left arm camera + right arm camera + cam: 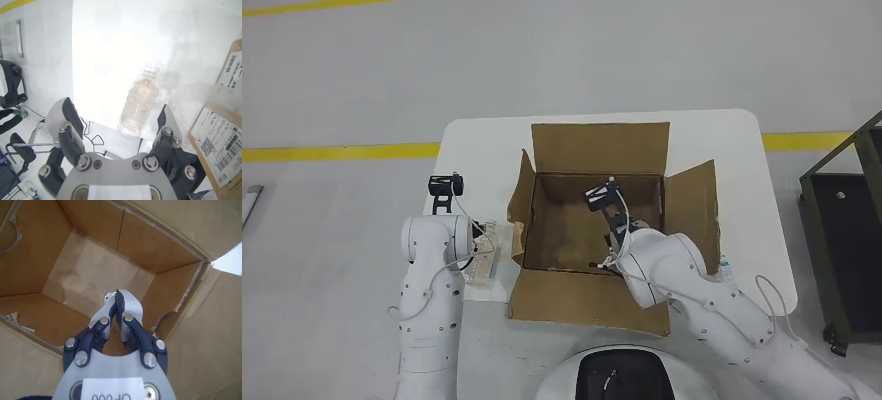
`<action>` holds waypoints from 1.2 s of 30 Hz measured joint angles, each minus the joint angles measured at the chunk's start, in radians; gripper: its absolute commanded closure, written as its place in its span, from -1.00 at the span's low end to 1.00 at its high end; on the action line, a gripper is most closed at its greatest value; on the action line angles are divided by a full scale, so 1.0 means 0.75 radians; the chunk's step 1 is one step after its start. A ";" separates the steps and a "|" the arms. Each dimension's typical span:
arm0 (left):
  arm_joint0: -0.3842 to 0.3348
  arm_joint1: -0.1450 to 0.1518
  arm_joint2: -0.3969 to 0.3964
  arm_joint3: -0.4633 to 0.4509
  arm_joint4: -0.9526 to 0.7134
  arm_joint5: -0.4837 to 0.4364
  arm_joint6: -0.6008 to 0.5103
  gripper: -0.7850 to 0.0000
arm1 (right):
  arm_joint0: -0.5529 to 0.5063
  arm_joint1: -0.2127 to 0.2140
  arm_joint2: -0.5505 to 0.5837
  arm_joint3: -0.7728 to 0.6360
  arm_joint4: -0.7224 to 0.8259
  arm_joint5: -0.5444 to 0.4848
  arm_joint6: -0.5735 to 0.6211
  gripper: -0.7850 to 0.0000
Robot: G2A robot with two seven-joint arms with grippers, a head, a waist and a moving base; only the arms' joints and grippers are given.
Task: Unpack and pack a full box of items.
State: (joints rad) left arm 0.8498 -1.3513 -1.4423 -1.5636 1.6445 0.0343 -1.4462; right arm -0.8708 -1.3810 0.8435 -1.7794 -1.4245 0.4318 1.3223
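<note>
An open cardboard box (597, 150) stands in the middle of the white table (712, 135). My right gripper (115, 294) is shut on a small, thin shiny item and hangs inside the box (94, 224), above its bare floor. A clear plastic bottle (139, 109) lies on its side on the table left of the box, cap pointing away, its base close to the table's edge. My left gripper (115, 106) is open just above the bottle, one finger on each side and not touching it. In the top view the bottle (484, 265) shows beside the left arm.
A small white scrap (64, 302) lies on the box floor. The box's labelled outer flap (217, 136) is close beside my left gripper. A small item (725, 266) lies right of the box. A dark metal rack (842, 240) stands beyond the table's right end.
</note>
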 measured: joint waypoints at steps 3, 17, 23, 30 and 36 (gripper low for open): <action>0.000 0.000 0.000 0.000 0.000 0.000 0.000 -1.00 | -0.004 -0.009 0.003 0.043 0.015 -0.010 0.013 0.40; 0.000 0.000 0.000 0.000 0.000 0.000 0.000 -1.00 | 0.183 -0.086 -0.062 0.379 0.129 -0.104 0.163 -1.00; 0.000 0.000 0.000 0.000 0.000 0.000 0.000 -1.00 | 0.194 -0.095 -0.068 0.403 0.127 -0.097 0.164 -1.00; 0.000 0.000 0.000 0.000 0.000 0.000 0.000 -1.00 | 0.193 -0.095 -0.068 0.402 0.127 -0.097 0.164 -1.00; 0.000 0.000 0.000 0.000 0.000 0.000 0.000 -1.00 | 0.170 -0.092 -0.056 0.376 0.081 -0.122 0.110 -1.00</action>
State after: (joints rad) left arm 0.8498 -1.3513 -1.4423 -1.5636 1.6445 0.0343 -1.4462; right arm -0.7433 -1.4502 0.8012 -1.4974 -1.3635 0.3400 1.4049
